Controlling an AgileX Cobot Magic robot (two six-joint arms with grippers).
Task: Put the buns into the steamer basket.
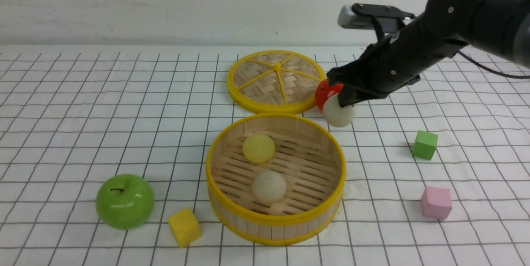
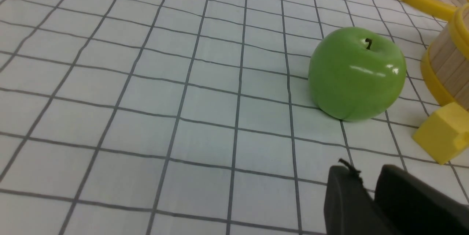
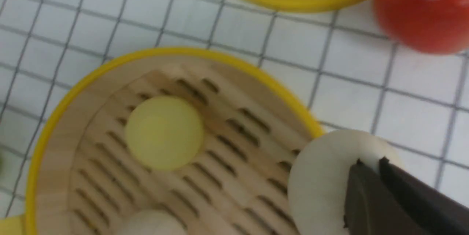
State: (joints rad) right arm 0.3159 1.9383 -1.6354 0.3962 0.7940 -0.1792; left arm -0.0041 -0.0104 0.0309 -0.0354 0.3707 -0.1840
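The steamer basket (image 1: 275, 220) (image 3: 73, 85) stands at the front middle of the table. On its slatted floor lie a pale yellow bun (image 1: 258, 148) (image 3: 164, 132) and a cream bun (image 1: 269, 186) (image 3: 146, 224). Just beyond the basket's far right rim, my right gripper (image 1: 341, 100) (image 3: 370, 161) is shut on a third cream bun (image 1: 338, 112) (image 3: 322, 176), pinching its top, right in front of a red apple (image 1: 325, 92). My left gripper (image 2: 366, 171) shows only in the left wrist view, low over bare cloth, its fingers slightly apart with nothing between them.
The woven lid (image 1: 275, 79) lies flat behind the basket. A green apple (image 1: 124, 201) (image 2: 357, 74) and a yellow cube (image 1: 184, 226) (image 2: 441, 132) sit left of the basket. A green cube (image 1: 424, 144) and a pink cube (image 1: 435, 202) sit to its right.
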